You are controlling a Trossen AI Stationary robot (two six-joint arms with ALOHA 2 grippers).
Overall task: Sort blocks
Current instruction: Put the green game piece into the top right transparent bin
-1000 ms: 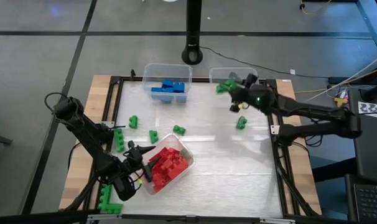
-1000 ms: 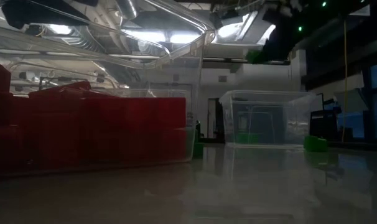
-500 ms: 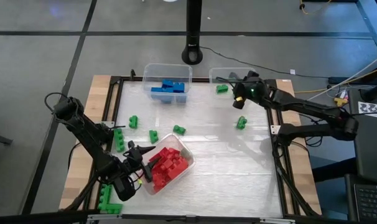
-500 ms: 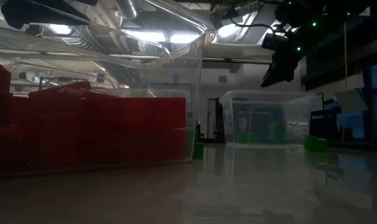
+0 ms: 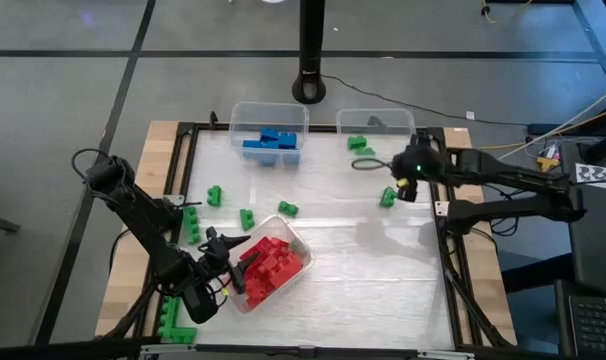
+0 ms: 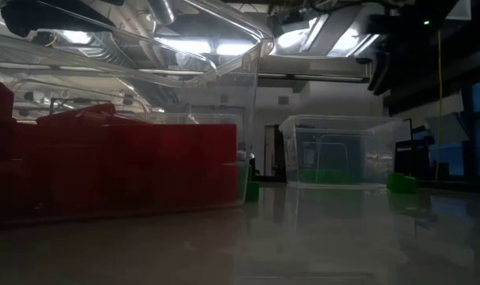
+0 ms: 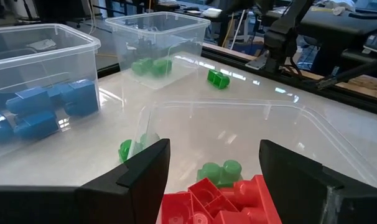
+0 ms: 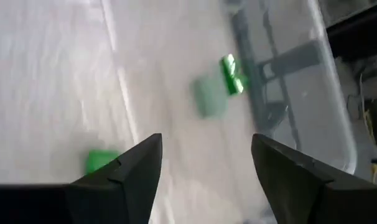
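On the left side of the table, the left gripper (image 5: 226,262) hangs at the rim of a clear plastic bin full of red toy bricks (image 5: 269,263). Its two dark fingers (image 7: 139,177) stand apart with nothing between them. Green studded toy bricks lie loose near it: two long ones by the wooden table edge (image 5: 175,318), one tall one (image 5: 192,223), and three small ones (image 5: 247,217) in the middle of the table.

Farther back stands a clear bin holding blue bricks (image 5: 270,141). Beside it is another clear bin with a few green bricks inside (image 5: 359,146).

On the right, the right gripper (image 5: 407,172) is up in the air, just in front of the green bin. Its fingers (image 8: 129,177) are spread and hold nothing. One small green brick (image 5: 387,197) sits on the table just below it.

I think the next job is to pick up that green brick. To do it well, the right gripper should come straight down over the brick, with one finger on each side. It should squeeze only when the brick is in the middle. Then it should lift high enough to clear the bin wall before letting go, so the brick does not bounce out.
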